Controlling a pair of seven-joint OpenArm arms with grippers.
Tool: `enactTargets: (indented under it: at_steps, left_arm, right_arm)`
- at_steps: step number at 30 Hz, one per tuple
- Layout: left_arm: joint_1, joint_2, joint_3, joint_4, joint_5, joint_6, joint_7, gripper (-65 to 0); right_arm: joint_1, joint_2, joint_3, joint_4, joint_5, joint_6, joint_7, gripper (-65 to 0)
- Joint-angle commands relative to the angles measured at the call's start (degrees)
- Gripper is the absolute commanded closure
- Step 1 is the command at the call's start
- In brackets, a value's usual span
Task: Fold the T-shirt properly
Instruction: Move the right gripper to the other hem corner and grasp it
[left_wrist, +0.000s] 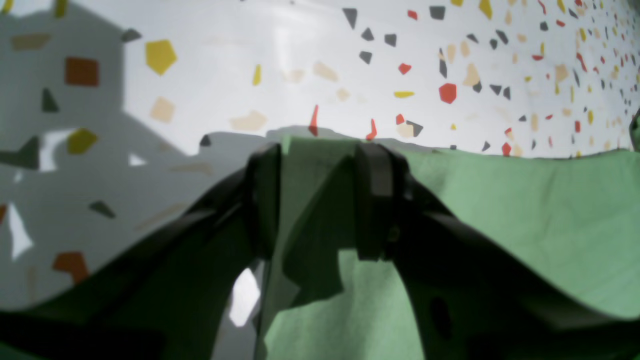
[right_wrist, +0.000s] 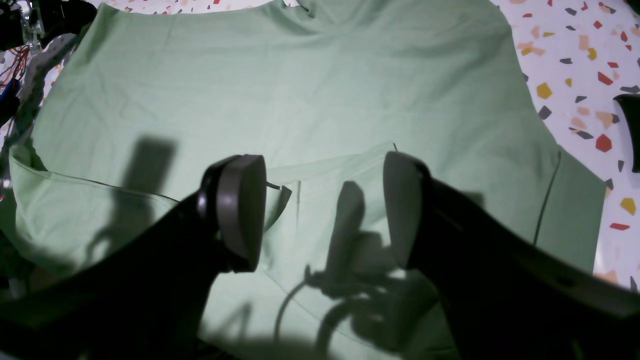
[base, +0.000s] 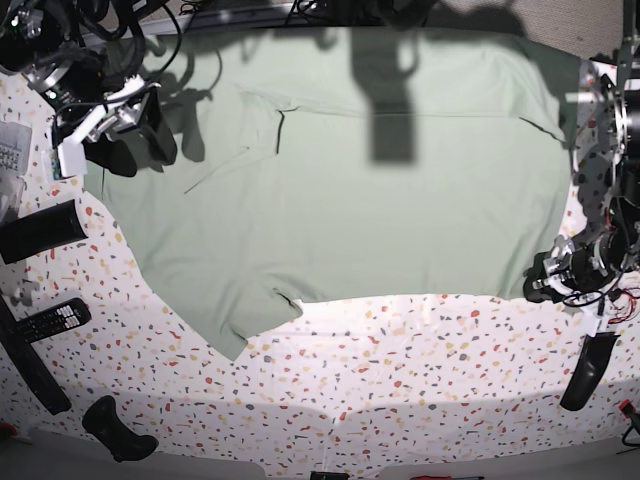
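Pale sage-green short-sleeved T-shirt (base: 380, 190) of thin cloth lies spread flat across the far half of a white tabletop speckled with red, yellow and grey chips (base: 400, 370). Its near edge runs across the middle of the table, and one sleeve (base: 235, 320) points toward the near side at the shirt's camera-left end.

The left gripper (left_wrist: 320, 165), black and two-fingered, sits at the shirt's camera-right corner in the base view. In its wrist view the jaws are closing on a fold of the shirt's edge, with green cloth not yet pinched between them and draping down.

The right gripper (right_wrist: 322, 210) hangs above the shirt near its camera-left end. Its jaws stand well apart, with nothing between them, and their shadow falls on the cloth below, beside a sleeve seam (right_wrist: 545, 200).

Off the shirt's camera-left end, a black remote control (base: 50, 320) lies on the table.
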Motion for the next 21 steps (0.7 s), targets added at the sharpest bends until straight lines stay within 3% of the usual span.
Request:
enactTargets:
  at_steps: [1, 3, 6, 13, 21]
  left_arm:
    - [-1.3, -0.8, 0.0, 1.2, 0.0, -0.4, 0.7, -21.4]
    - [-1.3, -0.8, 0.0, 2.2, 0.0, -0.4, 2.0, -15.6]
    - [-1.3, -0.8, 0.0, 2.8, 0.0, -0.4, 2.5, 0.0]
    - [-1.7, -1.3, 0.0, 2.8, -0.1, -0.4, 0.8, 0.0]
    - [-1.8, -2.5, 0.0, 3.4, -0.1, -0.4, -1.3, 0.0]
  right_arm:
    - [0.0, 0.6, 0.3, 1.1, 1.3, 0.7, 1.4, -35.7]
    - [0.0, 0.6, 0.3, 1.1, 1.3, 0.7, 1.4, -35.7]
    - [0.1, 0.6, 0.3, 1.1, 1.3, 0.7, 1.4, -35.7]
    - [4.3, 0.6, 0.3, 1.1, -1.0, 0.7, 1.4, -35.7]
    - [20.7, 0.6, -1.0, -2.6, -8.6, 0.0, 6.9, -35.6]
